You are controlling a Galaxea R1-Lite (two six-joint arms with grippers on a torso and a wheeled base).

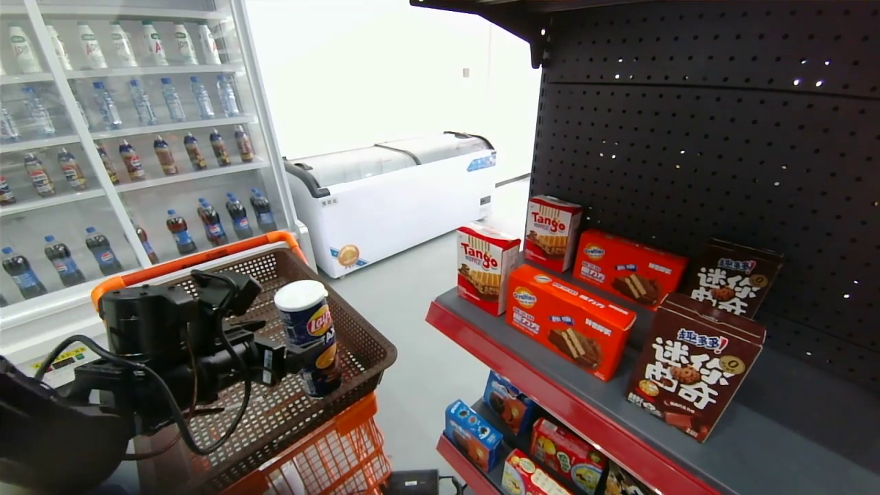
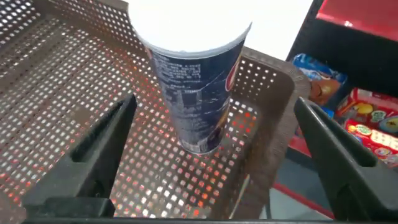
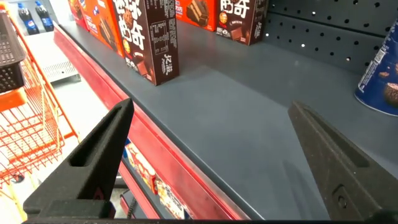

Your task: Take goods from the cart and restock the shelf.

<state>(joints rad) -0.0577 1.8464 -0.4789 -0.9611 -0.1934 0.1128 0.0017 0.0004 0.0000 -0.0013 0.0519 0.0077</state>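
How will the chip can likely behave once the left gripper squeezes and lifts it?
Tall and narrow, the can stands in the basket, so an off-centre nudge would probably tip it, then it could roll. Its smooth round wall may slip between the left gripper's open fingers. A snack tube, likely light.

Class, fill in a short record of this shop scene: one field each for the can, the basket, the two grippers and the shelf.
Can: upright, white lid, at the basket's corner
Basket: brown, perforated, on an orange cart
Left gripper: open, straddling the can, not touching it
Right gripper: open, above a bare part of the shelf
Shelf: grey with a red front edge, boxes standing in rows
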